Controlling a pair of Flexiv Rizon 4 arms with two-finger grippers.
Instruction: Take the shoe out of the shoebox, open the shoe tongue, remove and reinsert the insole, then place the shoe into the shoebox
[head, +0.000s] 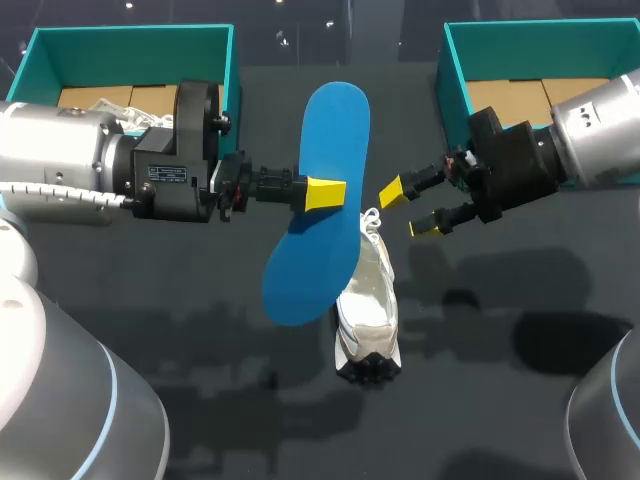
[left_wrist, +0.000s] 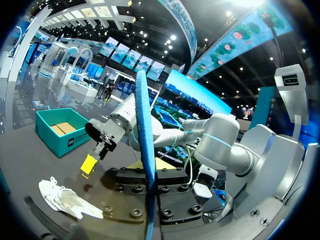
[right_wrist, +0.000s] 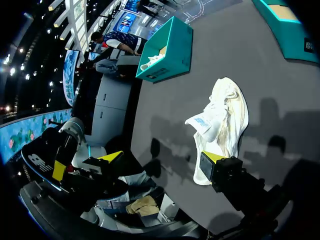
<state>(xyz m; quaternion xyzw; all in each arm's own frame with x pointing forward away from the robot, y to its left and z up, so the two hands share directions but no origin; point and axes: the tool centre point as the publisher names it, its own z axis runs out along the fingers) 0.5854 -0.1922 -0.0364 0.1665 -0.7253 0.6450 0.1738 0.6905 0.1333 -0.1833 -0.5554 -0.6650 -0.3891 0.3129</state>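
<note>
The left hand (head: 325, 193) grips the insole (head: 330, 130) above the shoe (head: 370, 300); the right hand (head: 408, 209) stands open beside it.

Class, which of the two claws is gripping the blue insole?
The left claw, entering from the left: it pinches the blue insole over the white shoe. The right claw hangs open and empty.

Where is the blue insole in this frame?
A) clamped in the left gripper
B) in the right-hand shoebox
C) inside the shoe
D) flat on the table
A: the left gripper pinches the blue insole from both sides, while the white shoe lies on the table and the right gripper is open and empty.
</note>
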